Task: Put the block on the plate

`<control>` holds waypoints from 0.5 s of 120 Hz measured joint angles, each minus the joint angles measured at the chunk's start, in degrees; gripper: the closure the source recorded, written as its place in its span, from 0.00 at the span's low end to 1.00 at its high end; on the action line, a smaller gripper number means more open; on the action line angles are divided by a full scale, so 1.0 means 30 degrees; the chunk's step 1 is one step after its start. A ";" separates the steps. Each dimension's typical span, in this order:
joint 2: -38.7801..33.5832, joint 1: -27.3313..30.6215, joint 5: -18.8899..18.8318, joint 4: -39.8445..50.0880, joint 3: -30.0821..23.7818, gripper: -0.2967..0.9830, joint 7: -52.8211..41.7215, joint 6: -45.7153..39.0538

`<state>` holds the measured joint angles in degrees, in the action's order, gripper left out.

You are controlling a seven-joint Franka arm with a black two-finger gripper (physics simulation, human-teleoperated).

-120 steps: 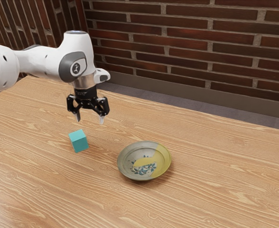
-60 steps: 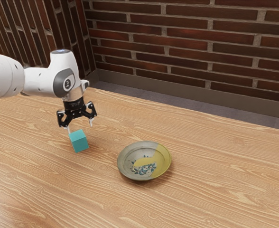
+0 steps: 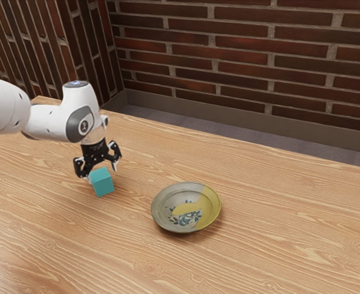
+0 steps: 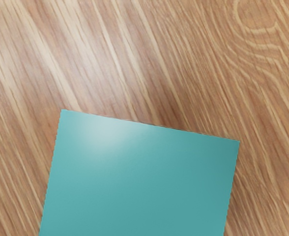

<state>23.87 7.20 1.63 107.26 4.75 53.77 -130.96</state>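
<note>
Gripper (image 3: 101, 174): your fingers stand spread, at the block (image 3: 103, 183)
Block: on the table (image 3: 266, 245)
Plate (image 3: 185, 209): farther than block from table's far corner

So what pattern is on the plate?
The plate has blue leafy shapes and yellow patches, clearest in the exterior view.

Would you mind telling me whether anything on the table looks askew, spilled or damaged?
Nothing looks spilled or broken: the block and the plate sit flat on the table. The yellow patch, mostly toward the exterior view's right, makes the plate look uneven, but is probably just glaze.
</note>
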 joint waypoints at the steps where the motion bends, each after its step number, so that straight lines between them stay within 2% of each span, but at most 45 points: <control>1: 0.0005 0.0063 -0.0049 0.0000 -0.0047 0.23 0.0035 -0.0015; 42: 0.0686 0.0830 -0.0787 -0.0052 -0.0781 0.23 0.0478 -0.0313; 60: 0.0865 0.0850 -0.0831 -0.0079 -0.0813 0.33 0.0448 -0.0351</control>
<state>26.46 9.75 -0.86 107.02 2.31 55.12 -132.01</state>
